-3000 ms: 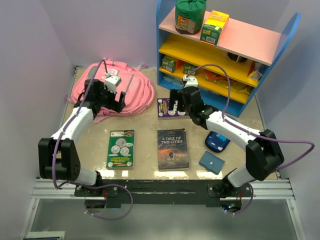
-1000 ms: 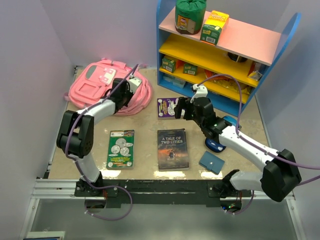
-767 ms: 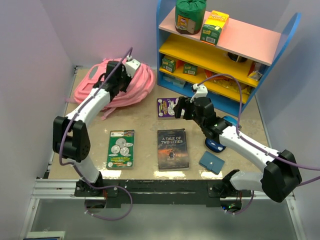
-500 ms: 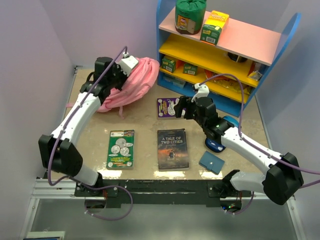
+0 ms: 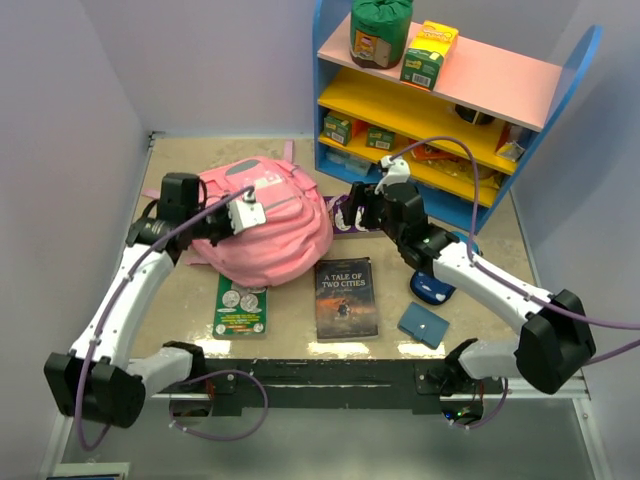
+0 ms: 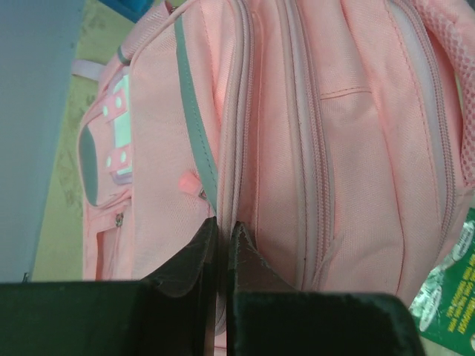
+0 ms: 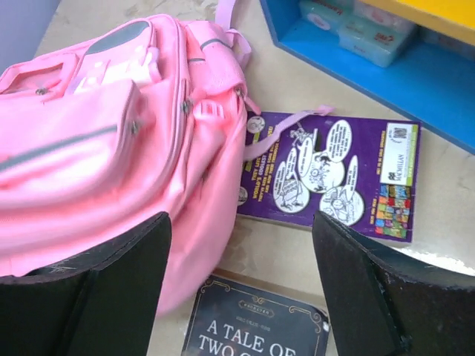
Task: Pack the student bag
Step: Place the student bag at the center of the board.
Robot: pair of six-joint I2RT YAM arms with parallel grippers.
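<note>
One puffy, soft pink fabric student bag (image 5: pixel 268 225), domed left-centre on table (image 5: pixel 290 312). Pinched at a stitched seam by clenched left gripper (image 6: pixel 220 237), clear only from left wrist. Splayed wide over glossy purple book (image 7: pixel 334 178): right gripper (image 7: pixel 239 222).

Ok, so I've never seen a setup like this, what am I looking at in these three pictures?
Two robot arms are bolted to a table. The wide picture comes from a fixed camera above and behind them; the other two come from a camera on each wrist, so the dark shapes at the bottom are that arm's own fingers. On the table lie a pink backpack, a green book partly under it, a dark novel, a purple book, a rounded blue object and a small blue square; a shelf stands behind. The left gripper is pinched shut on the backpack's fabric. The right gripper is open and empty, over the purple book.
</note>
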